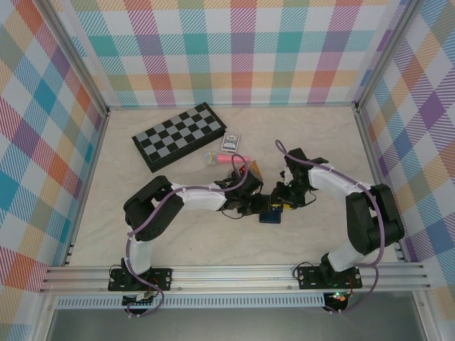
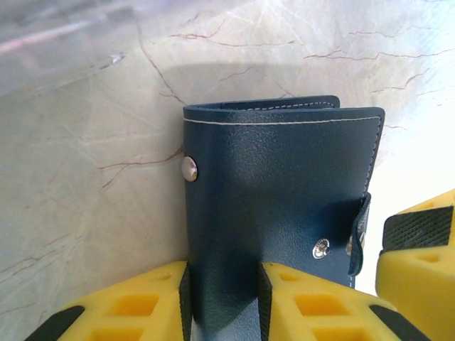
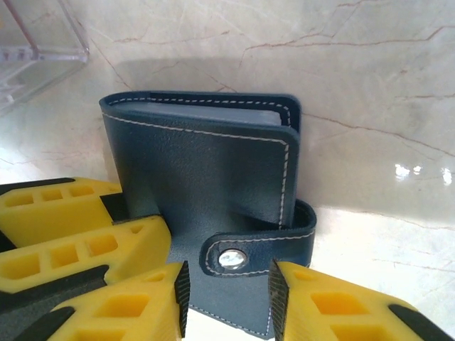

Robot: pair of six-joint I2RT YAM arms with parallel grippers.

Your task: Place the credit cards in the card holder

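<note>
The folded navy-blue leather card holder [image 3: 206,185], edged in white stitching, is located on the pale marble-look table top [image 2: 85,142], between the two grippers. A strap with a round metal snap [image 3: 232,259] is wrapped round one edge, and a second metal stud [image 2: 189,169] is set in the outer cover. The left gripper [image 2: 222,284] is clamped narrowly on one end of the holder. The strap end is flanked by the right gripper [image 3: 229,284]; whether pressure is applied cannot be told.

Grainy matt leather card holder [image 2: 284,213] with shiny metal snaps [image 2: 189,169] on glossy marbled tabletop [image 2: 85,142]
</note>
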